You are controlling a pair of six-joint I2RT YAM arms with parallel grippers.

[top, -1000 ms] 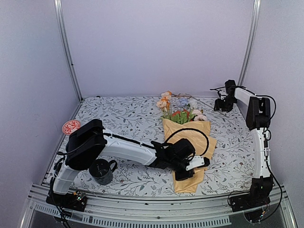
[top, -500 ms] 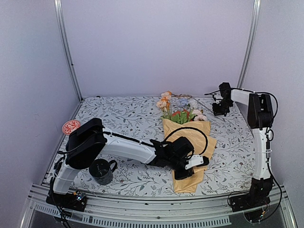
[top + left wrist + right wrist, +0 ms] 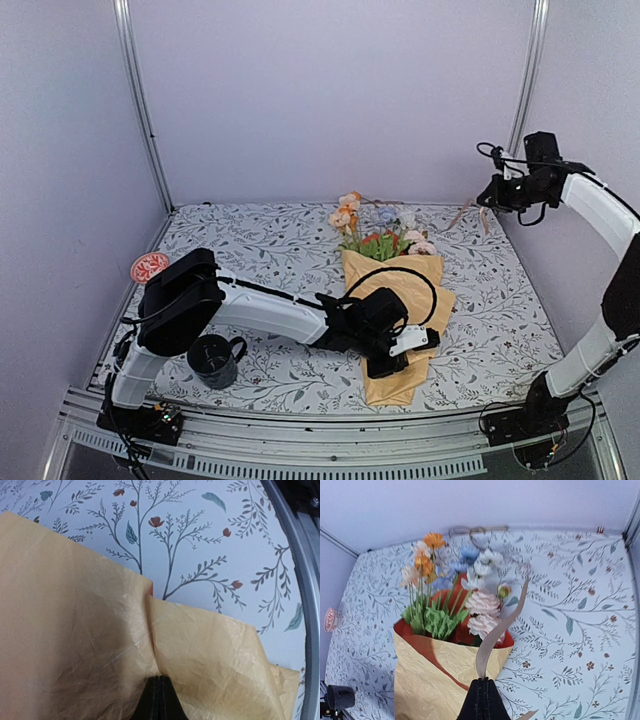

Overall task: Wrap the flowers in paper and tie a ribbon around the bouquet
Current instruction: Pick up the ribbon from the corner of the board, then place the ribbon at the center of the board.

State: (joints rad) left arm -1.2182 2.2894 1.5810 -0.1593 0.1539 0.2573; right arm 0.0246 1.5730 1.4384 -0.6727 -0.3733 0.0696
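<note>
Right wrist view: the right tool (image 3: pixel 481 681) is pinched fully together on the tan ribbon (image 3: pixel 496 630), which curls up and away from its fingertips. Beneath and ahead of that tool lies the bouquet (image 3: pixel 435 675), its flowers (image 3: pixel 470 582) fanning out at the end far from the tool. Seen from overhead, this tool hangs high, well apart from the bouquet. The left tool (image 3: pixel 159 682) is clamped tight on a crease of the mustard paper (image 3: pixel 75 630) at the bouquet's narrow end, low over the counter (image 3: pixel 200 540). A dark mug (image 3: pixel 213 360) stands to the left of that tool, beside its arm.
</note>
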